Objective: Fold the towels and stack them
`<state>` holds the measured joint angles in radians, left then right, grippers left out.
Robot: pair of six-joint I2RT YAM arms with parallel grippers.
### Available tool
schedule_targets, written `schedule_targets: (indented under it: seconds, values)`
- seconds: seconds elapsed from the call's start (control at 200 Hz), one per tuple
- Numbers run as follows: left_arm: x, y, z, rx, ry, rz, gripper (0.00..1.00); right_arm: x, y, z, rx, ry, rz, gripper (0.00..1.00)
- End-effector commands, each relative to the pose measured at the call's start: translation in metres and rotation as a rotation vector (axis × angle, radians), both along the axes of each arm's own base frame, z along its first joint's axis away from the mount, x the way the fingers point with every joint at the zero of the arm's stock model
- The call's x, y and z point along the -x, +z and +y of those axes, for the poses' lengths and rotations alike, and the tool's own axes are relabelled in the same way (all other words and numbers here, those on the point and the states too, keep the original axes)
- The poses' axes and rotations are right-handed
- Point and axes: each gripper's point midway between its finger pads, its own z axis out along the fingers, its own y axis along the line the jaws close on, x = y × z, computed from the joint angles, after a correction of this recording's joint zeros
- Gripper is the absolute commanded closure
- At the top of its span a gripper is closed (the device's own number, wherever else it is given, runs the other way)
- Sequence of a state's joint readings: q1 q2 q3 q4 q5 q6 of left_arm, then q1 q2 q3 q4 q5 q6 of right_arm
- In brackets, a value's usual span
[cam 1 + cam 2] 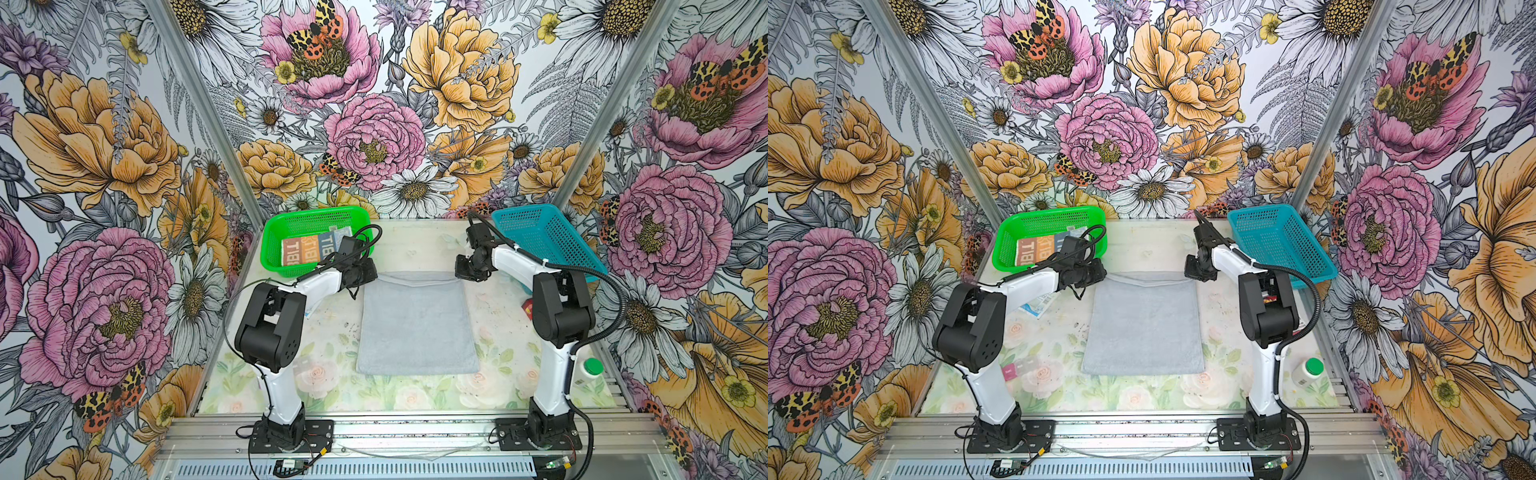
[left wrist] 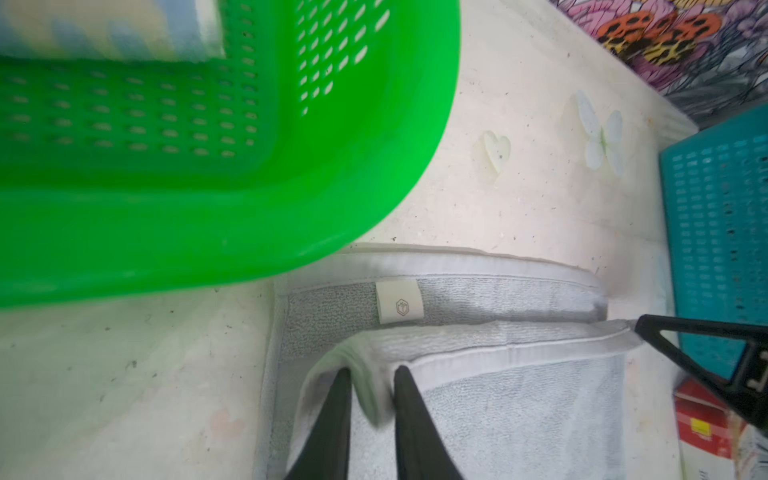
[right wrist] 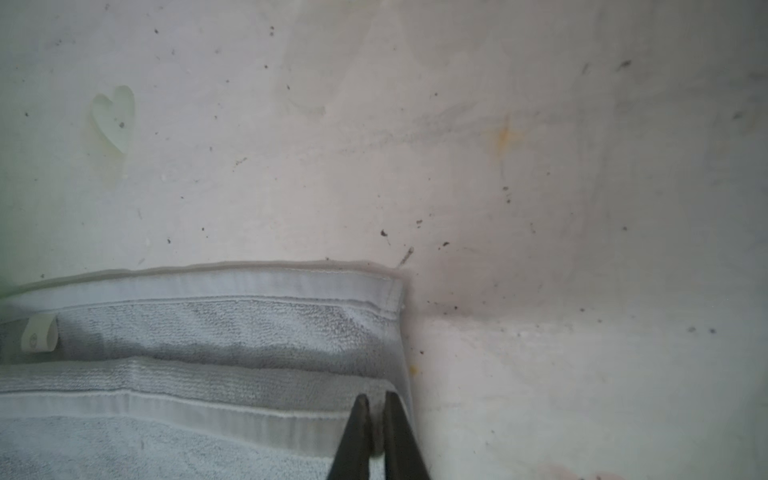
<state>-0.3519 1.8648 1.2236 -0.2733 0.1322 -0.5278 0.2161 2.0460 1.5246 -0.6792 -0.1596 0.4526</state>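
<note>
left arm (image 1: 320,282) forward, left jaws parted | right arm (image 1: 515,259) forward (elbow raised), right jaws seemingly barely apart

Grey towel (image 1: 417,328) lies folded, upper layer's back edge held up by both grippers.
</note>
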Motion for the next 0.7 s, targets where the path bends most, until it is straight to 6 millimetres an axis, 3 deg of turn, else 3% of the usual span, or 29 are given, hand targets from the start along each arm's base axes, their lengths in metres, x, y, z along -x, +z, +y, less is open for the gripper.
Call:
schedule_targets:
  seconds: [0.0,0.11,0.17,0.185,0.22,0.335,0.46,0.6,0.695]
  values:
    - [-0.012,0.013,-0.01,-0.045,-0.057,-0.063,0.65,-0.011,0.016,0.0,-0.001,0.024,-0.053,0.69]
    - [-0.018,0.034,-0.007,-0.108,-0.038,-0.132,0.52,-0.013,0.041,-0.007,0.041,0.026,-0.119,0.55]
    - [-0.02,0.044,-0.005,-0.135,-0.026,-0.175,0.49,-0.011,0.058,-0.011,0.063,0.028,-0.161,0.53]
    - [-0.019,0.063,-0.004,-0.129,-0.023,-0.215,0.48,-0.011,0.063,-0.012,0.065,0.027,-0.173,0.53]
    - [-0.018,0.073,-0.004,-0.133,-0.022,-0.244,0.47,-0.007,0.073,-0.012,0.071,0.027,-0.192,0.53]
    - [-0.004,0.084,-0.014,-0.114,-0.071,-0.256,0.47,0.015,0.089,0.0,0.053,0.048,-0.215,0.53]
    - [0.031,0.074,-0.024,-0.128,-0.148,-0.199,0.47,0.042,0.08,0.019,0.049,0.081,-0.188,0.53]
    - [0.079,0.06,-0.024,-0.079,-0.213,-0.097,0.5,0.071,0.047,0.05,0.016,0.134,-0.094,0.51]
    - [0.114,0.038,-0.022,-0.035,-0.254,0.002,0.52,0.087,0.028,0.063,0.039,0.147,-0.073,0.51]
